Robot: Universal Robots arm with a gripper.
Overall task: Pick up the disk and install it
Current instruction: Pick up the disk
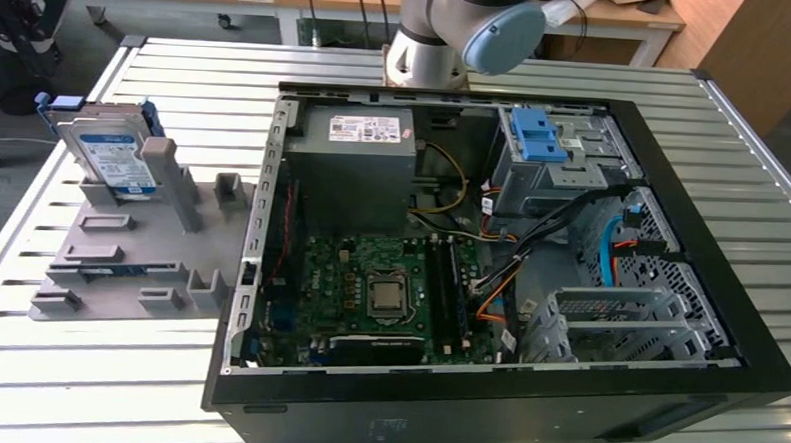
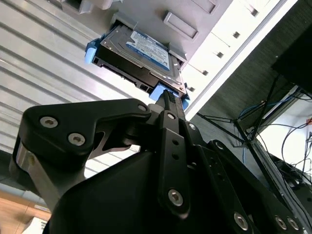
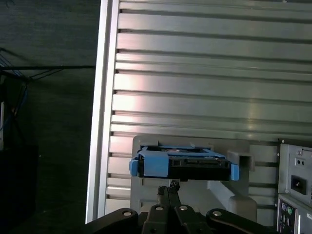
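Note:
The disk [image 1: 111, 157], silver with a white and blue label in a blue carrier frame, stands tilted in a slot of the grey holder [image 1: 127, 260] on the exterior view's left. The first wrist view looks at the disk [image 2: 141, 51] [image 3: 183, 165] edge-on, the second at a slant, with its label showing. My gripper [image 3: 171, 185] [image 2: 168, 97] is shut, its black fingers pressed together with nothing between them. It points at the carrier's blue edge. I see a gap between it and the disk, and the exterior view has the gripper at its upper left and the arm's base [image 1: 438, 33] behind the case.
An open black computer case [image 1: 495, 386] lies on the slatted metal table [image 1: 174, 82], with a grey power supply [image 1: 359, 145], a green motherboard [image 1: 379, 291] and a blue-latched drive cage [image 1: 549, 148] inside. The table's edge [image 3: 100, 122] runs close beside the holder.

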